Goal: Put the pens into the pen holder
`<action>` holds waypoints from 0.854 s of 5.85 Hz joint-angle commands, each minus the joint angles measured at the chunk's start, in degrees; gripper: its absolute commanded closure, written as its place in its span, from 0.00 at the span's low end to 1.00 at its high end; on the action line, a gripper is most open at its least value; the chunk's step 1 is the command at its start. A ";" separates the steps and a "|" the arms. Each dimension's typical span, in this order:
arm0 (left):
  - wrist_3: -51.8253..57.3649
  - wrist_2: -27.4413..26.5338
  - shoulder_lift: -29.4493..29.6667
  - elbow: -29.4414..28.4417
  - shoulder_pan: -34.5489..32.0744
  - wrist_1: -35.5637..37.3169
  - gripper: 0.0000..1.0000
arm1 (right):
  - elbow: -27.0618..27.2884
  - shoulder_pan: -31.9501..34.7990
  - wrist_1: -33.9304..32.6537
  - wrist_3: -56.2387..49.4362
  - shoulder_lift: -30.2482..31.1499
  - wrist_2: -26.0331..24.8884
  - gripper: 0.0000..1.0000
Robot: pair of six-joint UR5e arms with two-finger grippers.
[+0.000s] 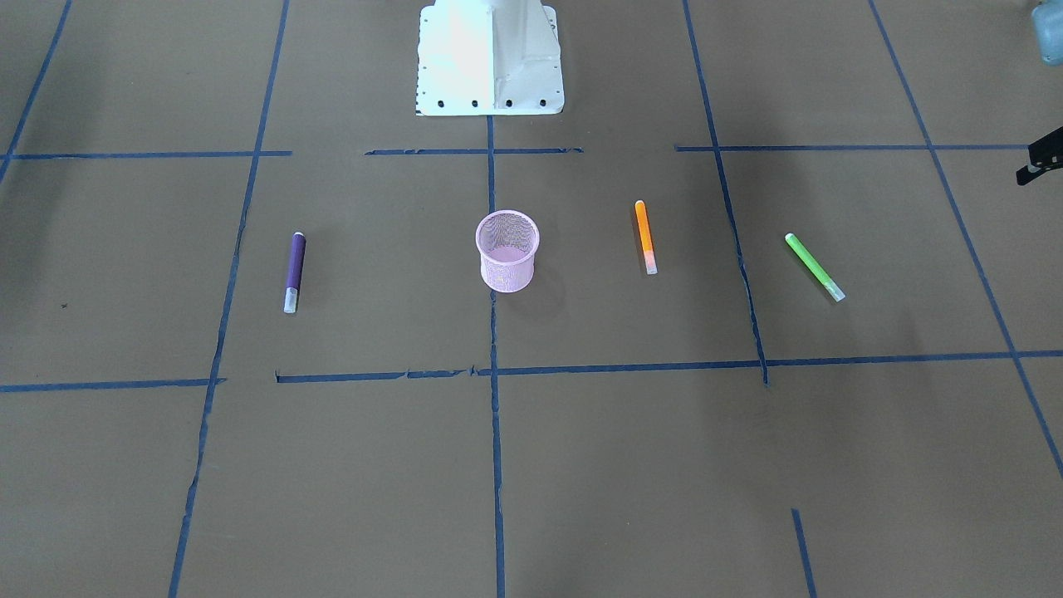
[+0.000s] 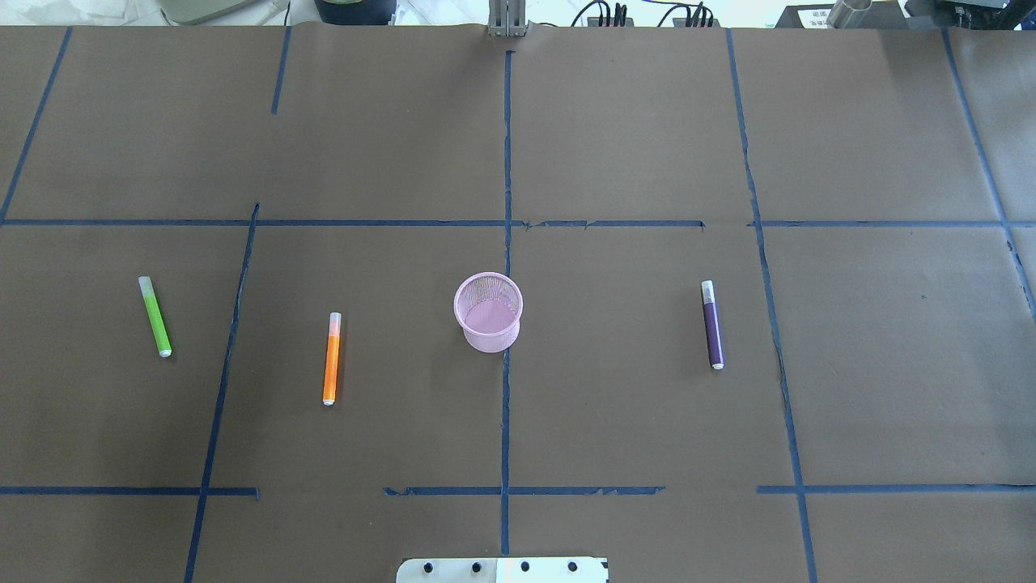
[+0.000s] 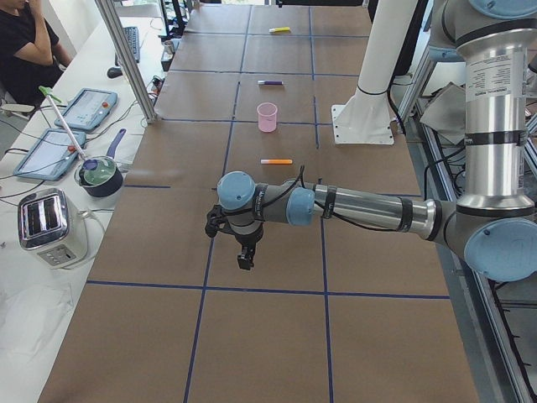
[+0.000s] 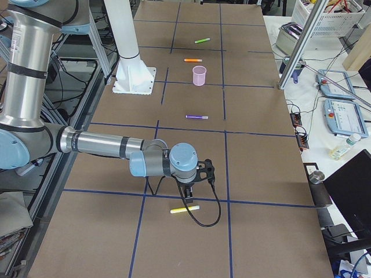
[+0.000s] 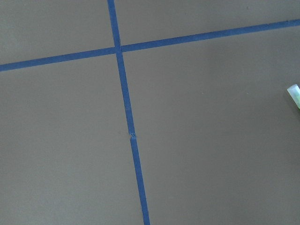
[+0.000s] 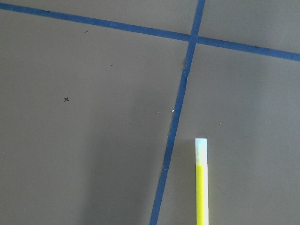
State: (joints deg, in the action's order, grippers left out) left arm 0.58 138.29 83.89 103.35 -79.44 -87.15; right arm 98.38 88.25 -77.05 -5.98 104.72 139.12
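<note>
The pink mesh pen holder [image 2: 488,312] stands upright at the table's middle and looks empty. The purple pen [image 2: 711,325] lies to its right. The orange pen [image 2: 332,358] and the green pen [image 2: 154,316] lie to its left. A fourth, yellow pen [image 4: 185,209] lies at the table's far right end, also in the right wrist view [image 6: 201,187]. My right gripper [image 4: 188,194] hovers just beside the yellow pen. My left gripper [image 3: 244,262] hovers over the table's left end; a pale cap end [image 5: 294,93] shows at its camera's edge. I cannot tell whether either gripper is open or shut.
The white robot base [image 1: 490,58] stands at the table's robot side. Blue tape lines grid the brown table [image 2: 615,405]. Beside the table in the exterior left view are a toaster [image 3: 49,225], a pot [image 3: 99,175] and a seated person [image 3: 25,42].
</note>
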 commanded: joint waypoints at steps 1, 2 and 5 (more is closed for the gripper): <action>-17.78 0.41 2.23 -1.29 8.03 -6.13 0.00 | -0.03 -0.54 2.69 -0.09 0.84 0.01 0.00; -34.60 0.23 3.98 -2.09 13.64 -12.02 0.00 | -0.03 -0.54 2.70 0.78 0.84 0.01 0.00; -56.64 -9.87 11.09 -10.58 25.20 -22.43 0.00 | -0.21 -0.63 2.61 0.79 0.49 0.09 0.00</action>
State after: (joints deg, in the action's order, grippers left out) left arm -52.46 129.87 92.04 96.56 -55.71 -107.45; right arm 98.21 87.66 -74.45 -5.19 105.37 139.08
